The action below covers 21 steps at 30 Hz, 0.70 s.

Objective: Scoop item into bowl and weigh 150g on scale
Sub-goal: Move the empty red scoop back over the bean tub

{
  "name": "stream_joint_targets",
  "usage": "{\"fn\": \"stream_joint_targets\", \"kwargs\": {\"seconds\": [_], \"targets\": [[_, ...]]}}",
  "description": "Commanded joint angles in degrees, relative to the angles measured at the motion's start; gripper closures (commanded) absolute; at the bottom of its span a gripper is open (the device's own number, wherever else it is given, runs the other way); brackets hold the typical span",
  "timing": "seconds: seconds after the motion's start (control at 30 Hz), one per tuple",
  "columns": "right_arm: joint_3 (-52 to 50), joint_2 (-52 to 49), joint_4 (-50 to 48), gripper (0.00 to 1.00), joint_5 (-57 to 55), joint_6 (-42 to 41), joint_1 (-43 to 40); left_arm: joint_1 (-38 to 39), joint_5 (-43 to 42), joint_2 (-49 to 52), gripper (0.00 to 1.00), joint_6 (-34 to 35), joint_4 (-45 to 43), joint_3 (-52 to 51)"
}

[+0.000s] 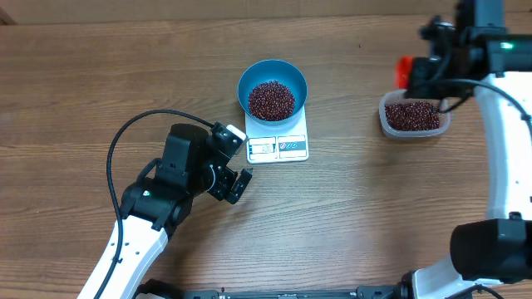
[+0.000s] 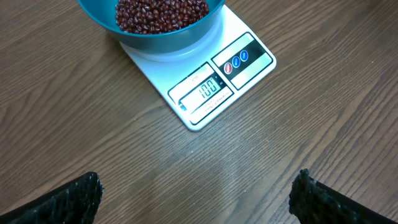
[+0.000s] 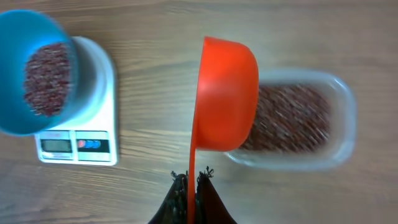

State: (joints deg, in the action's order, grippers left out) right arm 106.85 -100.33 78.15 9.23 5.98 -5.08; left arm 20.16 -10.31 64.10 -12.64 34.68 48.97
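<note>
**Beans [image 1: 272,100] part-filled in the bowl, scoop over the tub**

In the right wrist view, the right claw [image 3: 191,186] sits at the bottom edge, clamped on the thin handle of the scoop [image 3: 227,93]. The handle runs straight up the frame, away from the claw, to a smooth orange plastic cup. The cup's flat rim faces left and its rounded back faces right; I cannot see inside it. It hangs over the left end of the tub [image 3: 311,124], a clear, rounded-rectangular plastic box holding more small, dark red-brown, oval beans.

The bowl [image 3: 37,81] lies at the far left of that frame, well apart from the scoop. It is round, deep, bright blue plastic, and it rests on the scale [image 3: 78,143], a flat white rectangle with its display and buttons along the lower edge. Any further load has to travel leftwards, across the handle's axis.

The right arm is the nearer one to the tub, the left to the scale. In the left wrist view, the left claw [image 2: 196,199] stands wide apart and empty above the wood-grain table [image 2: 323,124], just below the scale. The display digits look like a hundred, so I judge the target not yet reached.
</note>
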Motion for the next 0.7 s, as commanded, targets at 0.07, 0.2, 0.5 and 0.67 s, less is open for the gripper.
{"fn": "stream_joint_targets", "kwargs": {"seconds": [0.07,0.2,0.5,0.67], "targets": [[-2.8,1.1,0.0,0.96,-0.3,-0.2,-4.8,0.1,-0.7,0.4,0.01,-1.3,0.0,-0.5],[-7.3,1.0,-1.6,0.96,-5.5,-0.2,-5.6,0.1,-0.7,0.4,0.0,-1.3,0.0,-0.5],[-18.1,-0.4,-10.6,0.96,-13.5,0.1,-5.5,0.1,-0.7,0.4,0.0,-1.3,0.0,-0.5],[-22.6,-2.1,-16.7,0.96,-15.1,2.0,-5.5,0.1,-0.7,0.4,0.01,-1.3,0.0,-0.5]]}}
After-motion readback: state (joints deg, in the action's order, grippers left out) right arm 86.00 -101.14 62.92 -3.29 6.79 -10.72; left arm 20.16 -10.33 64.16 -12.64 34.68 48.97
